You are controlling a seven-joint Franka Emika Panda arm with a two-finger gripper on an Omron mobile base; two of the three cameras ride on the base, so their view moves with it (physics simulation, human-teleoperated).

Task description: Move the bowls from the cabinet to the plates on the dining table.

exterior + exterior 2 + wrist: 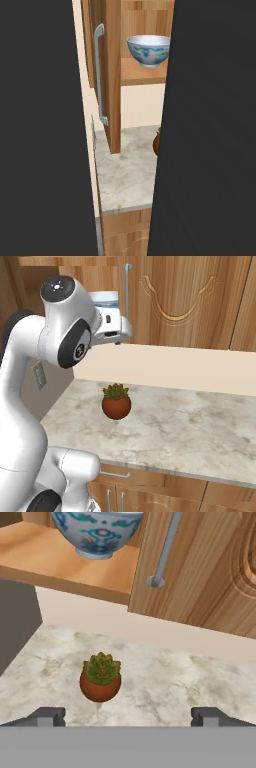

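Apparently upright patterned bowl (148, 49) on shelf (142, 73)

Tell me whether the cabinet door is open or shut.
Open: the left cabinet door stands swung outward edge-on, exposing the patterned bowl upright on the shelf.

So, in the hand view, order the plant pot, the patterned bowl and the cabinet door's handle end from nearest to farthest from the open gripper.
From the gripper:
1. Plant pot, on the counter just ahead, slightly left.
2. Handle end, on the closed right cabinet door, higher and a little right.
3. Patterned bowl, on the cabinet shelf, top left, farthest.
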